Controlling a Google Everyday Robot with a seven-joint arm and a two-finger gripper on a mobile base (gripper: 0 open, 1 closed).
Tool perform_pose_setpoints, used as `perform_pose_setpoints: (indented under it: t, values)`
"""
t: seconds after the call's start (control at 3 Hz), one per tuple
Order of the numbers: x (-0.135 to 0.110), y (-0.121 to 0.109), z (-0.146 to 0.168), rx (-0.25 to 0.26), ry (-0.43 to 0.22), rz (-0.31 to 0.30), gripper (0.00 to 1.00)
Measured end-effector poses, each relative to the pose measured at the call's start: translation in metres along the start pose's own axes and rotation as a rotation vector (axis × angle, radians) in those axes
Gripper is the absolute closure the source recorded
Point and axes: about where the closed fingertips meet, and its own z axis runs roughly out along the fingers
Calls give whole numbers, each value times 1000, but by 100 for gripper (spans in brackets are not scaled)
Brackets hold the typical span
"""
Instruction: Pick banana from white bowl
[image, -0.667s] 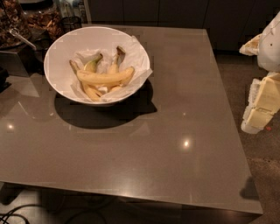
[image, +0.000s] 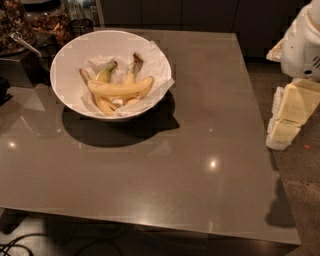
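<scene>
The white bowl stands at the table's back left, lined with crumpled white paper. The banana, long, yellow and curved, lies across the top of the others in the bowl. A shorter greenish-tipped banana and one with a dark stem end lie behind it. My gripper, cream-coloured, hangs beside the table's right edge, far to the right of the bowl and apart from it. The white arm rises above it.
The brown glossy table fills most of the view. Dark containers and a metal utensil crowd the back left corner beside the bowl. Floor lies to the right of the table, and cables on the floor at the bottom left.
</scene>
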Motion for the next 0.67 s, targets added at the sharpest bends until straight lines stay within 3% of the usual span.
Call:
perform_pose_setpoints:
  t: [0.33,0.67]
  values:
    - [-31,-5,0,-27,61,-4,0]
    - [-77,-20,3,-14,76,-51,0]
